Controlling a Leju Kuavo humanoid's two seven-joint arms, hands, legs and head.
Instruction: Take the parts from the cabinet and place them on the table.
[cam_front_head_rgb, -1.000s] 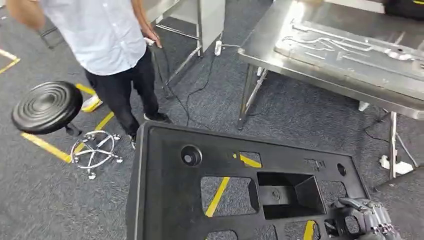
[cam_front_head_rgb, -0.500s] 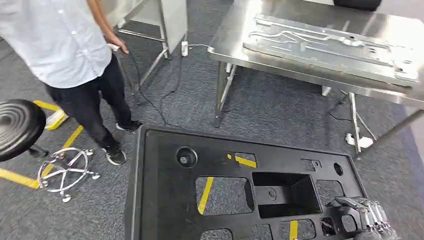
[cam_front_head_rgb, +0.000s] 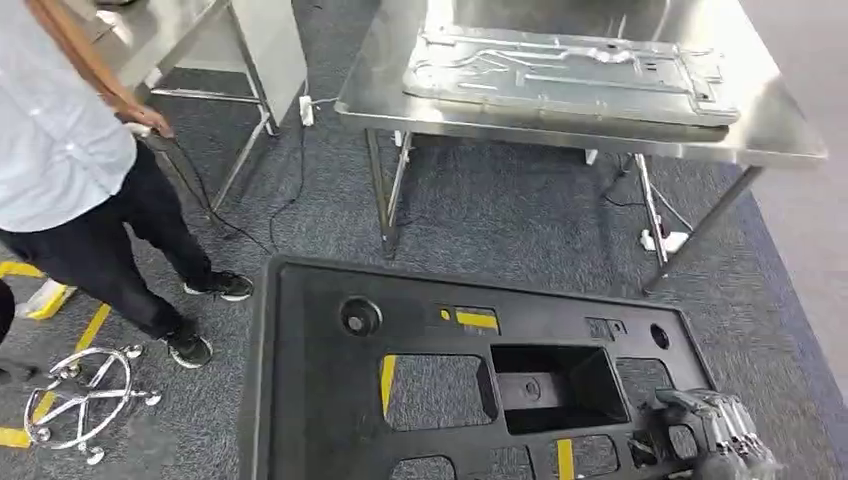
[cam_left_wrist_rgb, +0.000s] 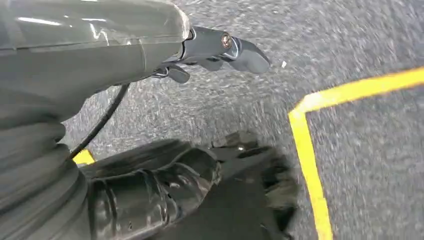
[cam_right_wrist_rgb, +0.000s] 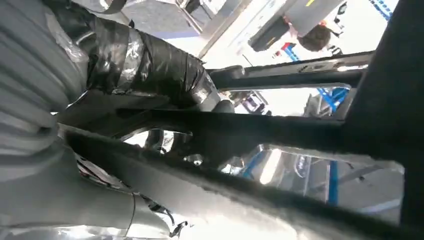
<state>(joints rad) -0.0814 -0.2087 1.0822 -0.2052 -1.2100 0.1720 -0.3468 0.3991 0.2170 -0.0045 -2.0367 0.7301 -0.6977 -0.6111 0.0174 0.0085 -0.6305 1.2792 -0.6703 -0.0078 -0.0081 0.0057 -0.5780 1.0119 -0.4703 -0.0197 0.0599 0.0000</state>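
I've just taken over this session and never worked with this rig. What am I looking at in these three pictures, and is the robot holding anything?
This is a humanoid robot with two arms and many-fingered hands. The head view looks forward and down: a large black plastic panel with cut-out openings is carried in front of the body, and the right hand grips its near right edge. Ahead stands a stainless steel table with a flat grey stamped metal sheet lying on it. A person in a white shirt stands on the left. The right wrist view, taken close behind that hand, shows its fingers wrapped around a bar of the panel. The left wrist view shows the left hand over grey carpet with yellow floor tape; it holds nothing.
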